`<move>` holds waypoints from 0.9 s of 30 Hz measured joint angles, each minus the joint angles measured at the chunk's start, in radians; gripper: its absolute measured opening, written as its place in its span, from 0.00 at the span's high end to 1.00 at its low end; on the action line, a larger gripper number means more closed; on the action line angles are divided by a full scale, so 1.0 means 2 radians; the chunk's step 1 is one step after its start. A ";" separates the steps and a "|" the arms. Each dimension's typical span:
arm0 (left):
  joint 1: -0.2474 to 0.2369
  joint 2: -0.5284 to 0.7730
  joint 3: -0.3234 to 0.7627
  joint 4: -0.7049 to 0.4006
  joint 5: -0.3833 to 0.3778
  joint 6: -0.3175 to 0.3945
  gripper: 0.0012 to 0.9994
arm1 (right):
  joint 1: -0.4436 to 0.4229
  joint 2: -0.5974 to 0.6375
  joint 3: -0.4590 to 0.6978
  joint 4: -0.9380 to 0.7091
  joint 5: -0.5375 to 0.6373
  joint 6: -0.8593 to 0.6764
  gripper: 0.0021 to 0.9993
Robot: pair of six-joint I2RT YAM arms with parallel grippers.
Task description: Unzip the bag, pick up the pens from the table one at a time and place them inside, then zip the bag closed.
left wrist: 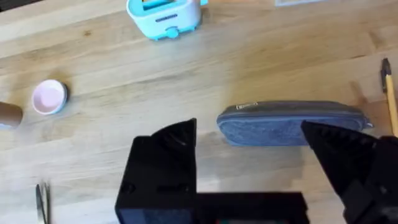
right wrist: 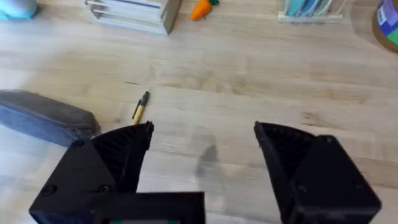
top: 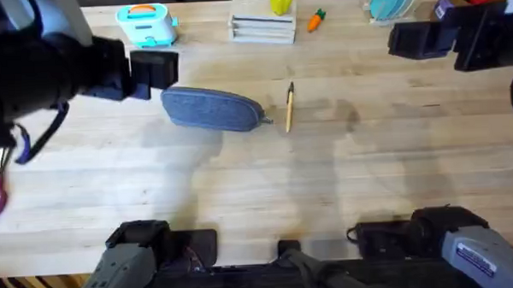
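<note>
Overhead, the bag is seen lying flat on the table, left of centre, its long axis running across the view, with the small pull tab pointing toward the single pen that lies just beside that end, apart from it. The pen is set roughly crosswise to the pouch, dark tip away from the arms' bases, where it can be reached without the bag being disturbed. No opening can be made out along the zipper, so the bag is judged to be zipped shut and the unzipping step not yet done. The left gripper is held above the table just behind the bag's left end; in the left wrist view its fingers are spread wide with nothing between them, and the bag lies ahead of them, which suits a descent to pin the far end of the pouch. The right gripper is likewise parted and empty, raised over bare wood well to the right of the pen. This pairing is judged to be preparatory: one arm placed to steady the fabric, the other free to take the tab. Along the far edge a teal toy toaster and a toy carrot are left untouched.
</note>
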 joint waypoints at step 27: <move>0.100 0.111 0.028 -0.008 0.064 0.335 0.01 | 0.000 0.000 0.001 -0.003 -0.015 0.000 0.00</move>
